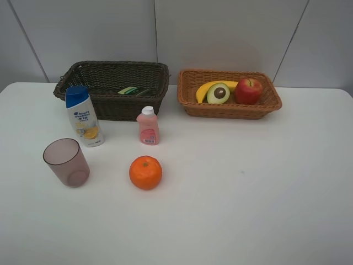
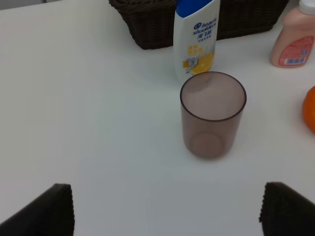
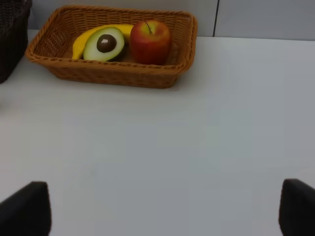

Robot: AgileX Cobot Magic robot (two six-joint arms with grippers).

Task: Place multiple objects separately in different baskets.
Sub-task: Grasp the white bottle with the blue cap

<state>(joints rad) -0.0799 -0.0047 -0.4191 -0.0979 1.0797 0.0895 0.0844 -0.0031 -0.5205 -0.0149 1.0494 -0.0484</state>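
Note:
On the white table stand a mauve cup (image 1: 67, 162) (image 2: 212, 114), a white blue-capped shampoo bottle (image 1: 83, 116) (image 2: 196, 37), a small pink bottle (image 1: 148, 126) (image 2: 294, 37) and an orange (image 1: 145, 172) (image 2: 310, 108). The dark brown basket (image 1: 113, 102) holds a dark green bottle (image 1: 134, 90). In the tan basket (image 1: 229, 110) (image 3: 110, 76) lie a banana (image 1: 205, 88), a halved avocado (image 1: 218, 93) (image 3: 104, 44) and a red apple (image 1: 248, 90) (image 3: 150, 41). My left gripper (image 2: 167, 214) is open, short of the cup. My right gripper (image 3: 162, 211) is open over bare table, well short of the tan basket.
A grey panelled wall (image 1: 220, 33) rises right behind both baskets. Neither arm shows in the exterior high view. Bare tabletop (image 1: 248, 193) stretches across the front and right.

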